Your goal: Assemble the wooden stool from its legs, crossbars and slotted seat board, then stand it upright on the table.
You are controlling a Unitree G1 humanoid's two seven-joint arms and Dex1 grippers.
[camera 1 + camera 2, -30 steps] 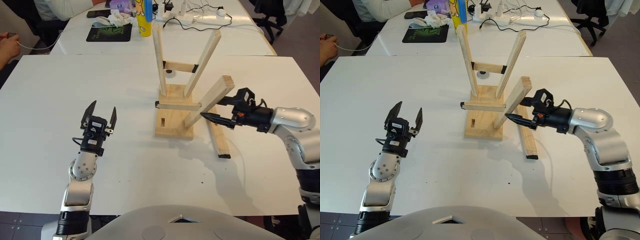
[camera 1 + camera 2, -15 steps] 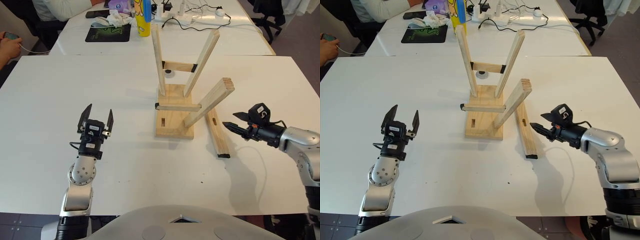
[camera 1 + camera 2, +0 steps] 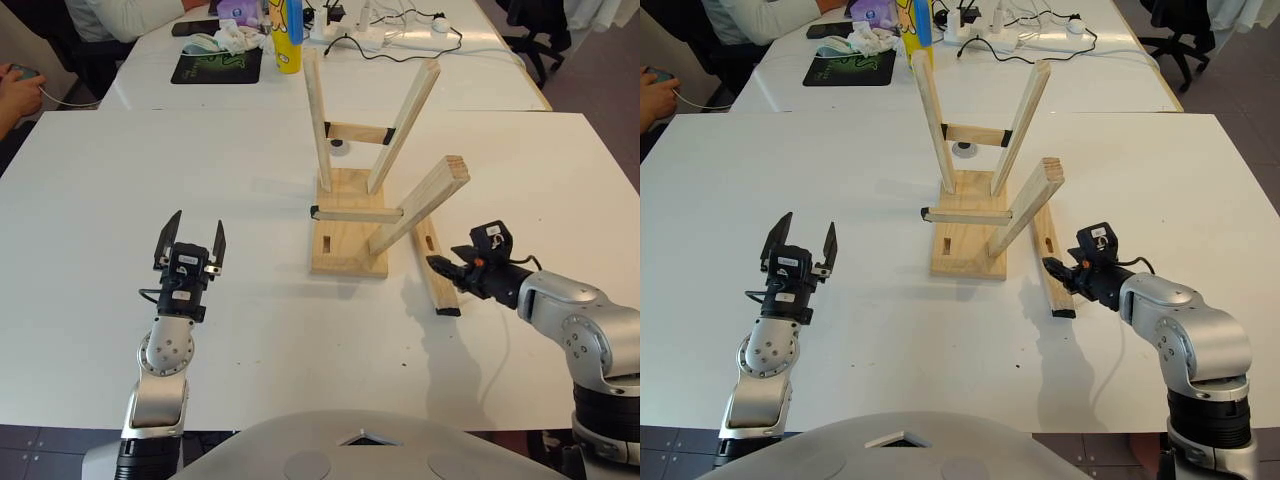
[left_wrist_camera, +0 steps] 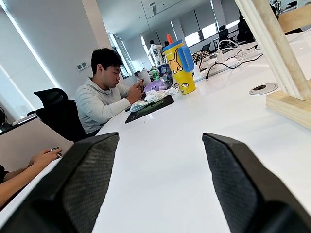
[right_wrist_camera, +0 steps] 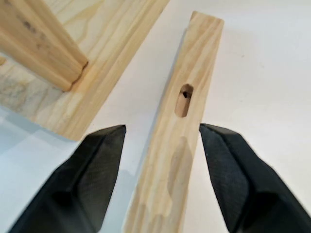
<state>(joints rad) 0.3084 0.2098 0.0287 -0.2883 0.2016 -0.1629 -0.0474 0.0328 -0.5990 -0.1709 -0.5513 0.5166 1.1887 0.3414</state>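
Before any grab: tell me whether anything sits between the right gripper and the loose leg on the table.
Nothing visible does. The right gripper is open at the loose leg, a finger on each side of it. The seat board lies beside the leg, clear of the gap.

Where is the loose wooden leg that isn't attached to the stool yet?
The loose leg lies flat on the table on the robot's right, just beside the seat board, with the open right gripper straddling it.
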